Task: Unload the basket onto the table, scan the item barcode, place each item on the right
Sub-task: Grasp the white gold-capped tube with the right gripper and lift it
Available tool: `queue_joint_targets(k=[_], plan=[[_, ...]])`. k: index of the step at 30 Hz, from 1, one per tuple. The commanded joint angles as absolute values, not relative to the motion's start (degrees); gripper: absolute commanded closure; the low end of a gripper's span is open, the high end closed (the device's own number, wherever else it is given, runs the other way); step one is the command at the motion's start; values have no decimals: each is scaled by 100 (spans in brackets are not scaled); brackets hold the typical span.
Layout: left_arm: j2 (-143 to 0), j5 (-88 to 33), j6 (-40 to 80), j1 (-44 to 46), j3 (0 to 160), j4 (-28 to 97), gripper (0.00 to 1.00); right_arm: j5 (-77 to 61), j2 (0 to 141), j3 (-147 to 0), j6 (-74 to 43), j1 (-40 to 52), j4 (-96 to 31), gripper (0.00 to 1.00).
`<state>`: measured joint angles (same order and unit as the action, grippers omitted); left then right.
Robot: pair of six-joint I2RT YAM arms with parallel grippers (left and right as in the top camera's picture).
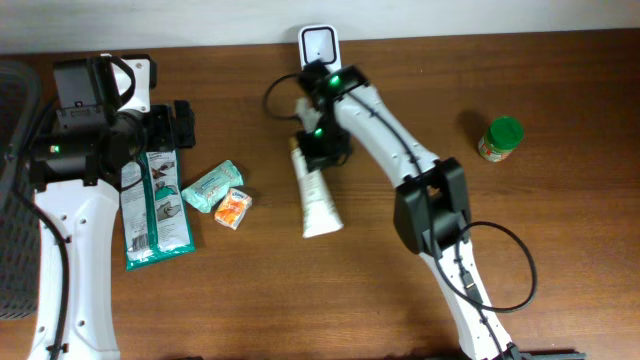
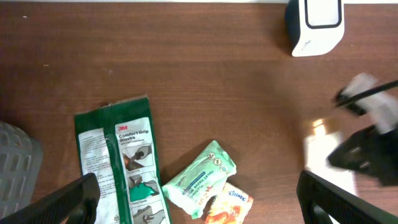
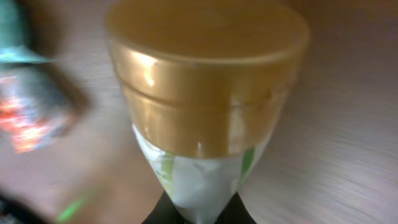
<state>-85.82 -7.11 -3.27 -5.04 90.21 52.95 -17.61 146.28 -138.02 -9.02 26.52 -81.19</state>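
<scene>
Pinching the tube (image 3: pixel 200 177), right fingers (image 3: pixel 160 216) nearly touching.

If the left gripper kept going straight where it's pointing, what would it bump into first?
The left gripper would probably hit the small green packet first, straight ahead between its open jaws; depth is unclear.

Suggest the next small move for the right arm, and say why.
Probably a short straight lift. The right gripper is shut on the white plastic tube with the gold cap, which appears tilted, its cap end raised off the brown wooden table. The white barcode scanner stands just beyond it, so raising the tube first should let it turn toward the scanner without dragging.
</scene>
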Motion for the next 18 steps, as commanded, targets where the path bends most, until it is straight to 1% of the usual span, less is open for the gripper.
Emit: queue_joint_targets(k=[1, 2, 3, 4, 6, 11, 18], plan=[[-8591, -773, -377, -504, 9096, 5282, 1, 928, 14363, -14038, -1107, 2665, -8488, 96], [-8591, -773, -377, -504, 9096, 5282, 1, 1337, 14374, -14020, -1173, 2694, -8538, 96], [-8591, -773, -377, -504, 9096, 5282, 1, 2237, 14387, -13944, -1455, 2744, -8624, 96], [-8591, -773, -377, -504, 9096, 5282, 1, 2818, 14400, -13832, -1597, 2786, -8621, 96], [-8591, -773, -377, -504, 9096, 5282, 1, 3155, 14455, -13611, -1592, 2812, -8569, 96], [-8591, -773, -377, -504, 9096, 5282, 1, 3522, 14569, -13222, -1682, 2797, -8482, 96], [-8591, -773, -377, -504, 9096, 5282, 1, 2908, 14569, -13179, -1693, 2998, -8335, 96]])
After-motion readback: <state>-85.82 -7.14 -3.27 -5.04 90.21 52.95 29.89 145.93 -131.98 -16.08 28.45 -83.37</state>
